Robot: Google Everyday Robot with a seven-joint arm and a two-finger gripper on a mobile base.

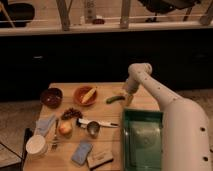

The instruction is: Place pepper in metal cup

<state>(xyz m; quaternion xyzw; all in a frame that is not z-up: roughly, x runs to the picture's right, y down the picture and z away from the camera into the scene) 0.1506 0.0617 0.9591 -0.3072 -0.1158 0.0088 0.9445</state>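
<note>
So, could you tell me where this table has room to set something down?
Bare wood lies between the pepper, the orange bowl and the metal cup. The open gripper hovers beside the pepper. The left side of the table is crowded.

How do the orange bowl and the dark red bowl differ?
The orange bowl holds yellow food; the dark red bowl shows none. The orange bowl lies nearer the pepper, where the gripper hovers open beside it; the dark red bowl lies farther left. Both are round, upright, on the table.

Tool (128, 98) just right of pepper (115, 99); metal cup (93, 129) in front, leftward.
</note>
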